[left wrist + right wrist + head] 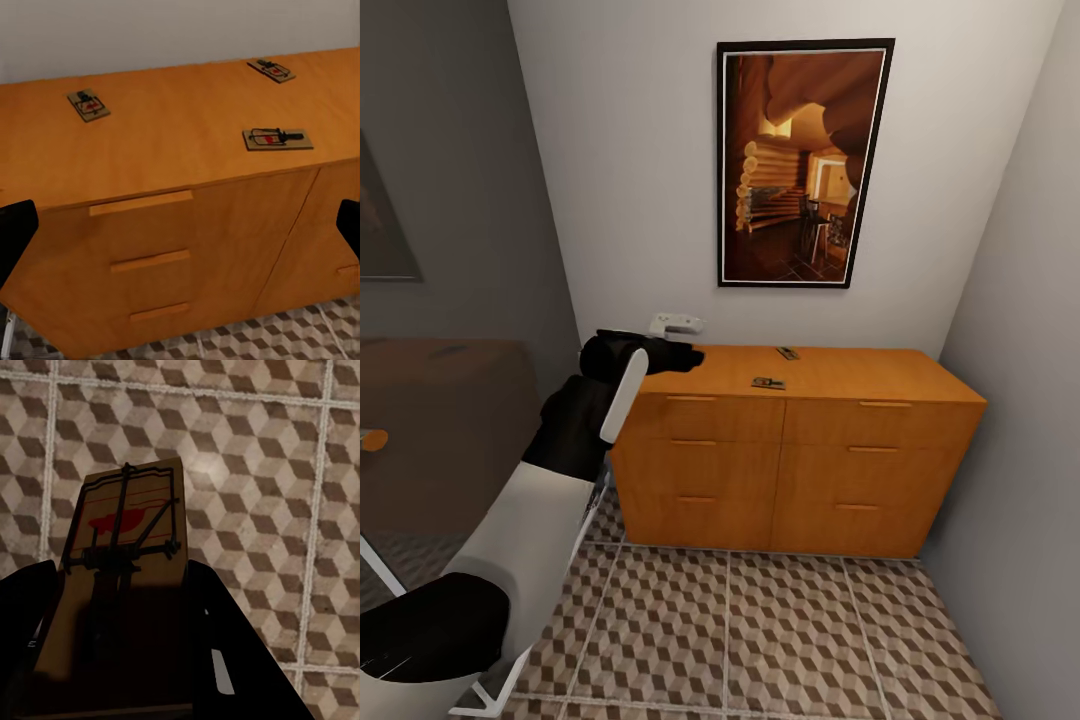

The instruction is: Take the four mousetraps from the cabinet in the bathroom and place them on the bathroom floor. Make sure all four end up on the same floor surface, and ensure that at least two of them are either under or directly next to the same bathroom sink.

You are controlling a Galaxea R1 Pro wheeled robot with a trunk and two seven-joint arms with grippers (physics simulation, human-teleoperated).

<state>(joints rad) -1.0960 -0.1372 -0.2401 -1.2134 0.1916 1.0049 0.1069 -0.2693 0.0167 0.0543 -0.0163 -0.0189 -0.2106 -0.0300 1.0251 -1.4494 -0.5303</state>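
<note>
Three traps visible on cabinet (172, 142) top in left wrist view; a fourth is in the right gripper.

L gripper (180, 225): jaws spread wide, a dark fingertip at each edge of its view, nothing between them. Head view puts the L arm (575, 420) raised at the cabinet's left front corner, gripper end just over the top edge. Judgement: positioned for the next pick, not yet committed to a target.

Traps on top, per left wrist view:
- trap 1 (88, 105), toward the back, nearest the L arm's corner.
- trap 2 (276, 139), close to the front edge, above the seam between drawer columns; same item in head view (768, 383). Likely the easiest reach, since it sits nearest the front.
- trap 3 (271, 70), farther back; head view (788, 353).
All lie flat, well apart, none touching. Drawers shut.

R gripper (127, 660): pinching trap 4 (131, 547) by its near end, dark fingers either side, board face toward the camera, red mark and wire parts showing. Floor (262, 472) tiles lie beyond it; contact w/ floor cannot be told. Judgement: held low for set-down, release not yet done.

Sink: n/a in these views, so proximity req. unverified.
</note>
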